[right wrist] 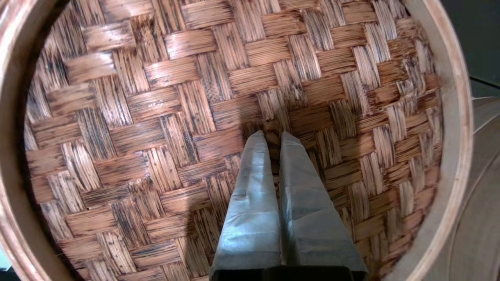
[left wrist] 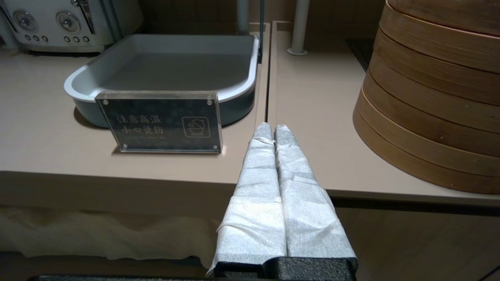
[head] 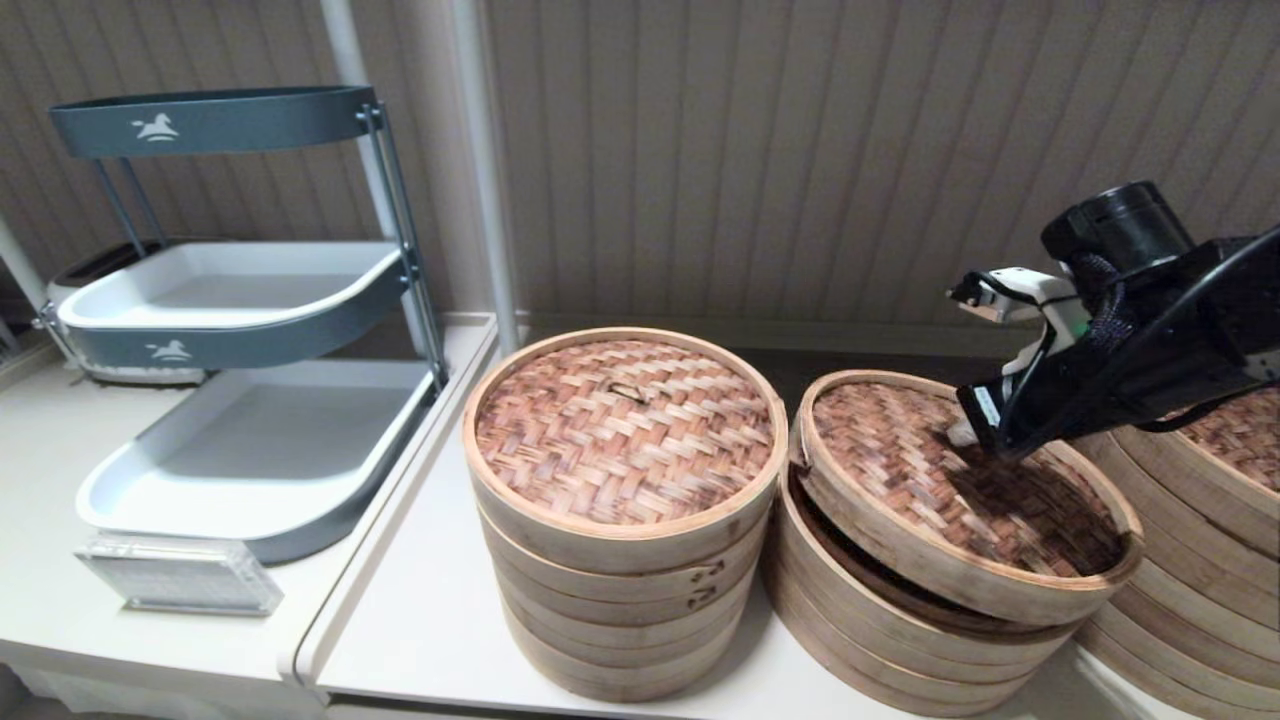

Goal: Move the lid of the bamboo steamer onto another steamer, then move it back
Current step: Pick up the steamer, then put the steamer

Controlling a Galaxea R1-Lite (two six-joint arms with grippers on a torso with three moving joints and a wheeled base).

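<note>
The bamboo steamer lid (head: 900,470), with its reddish woven top and pale rim band, hangs tilted over the low wide steamer (head: 860,640) at centre right. A dark gap shows under its front-left edge. My right gripper (head: 960,432) sits at the lid's centre. In the right wrist view the woven lid (right wrist: 156,117) fills the frame and the right gripper (right wrist: 273,134) is shut on the small loop handle. The steamer's inside is hidden by the lid. My left gripper (left wrist: 270,127) is shut on nothing, parked low off the counter's front edge.
A taller steamer stack (head: 620,430) with its own woven lid stands just left of the low steamer. Another stack (head: 1220,500) stands at the right edge. A grey tiered tray rack (head: 250,300) and a small acrylic sign (head: 180,575) occupy the left counter.
</note>
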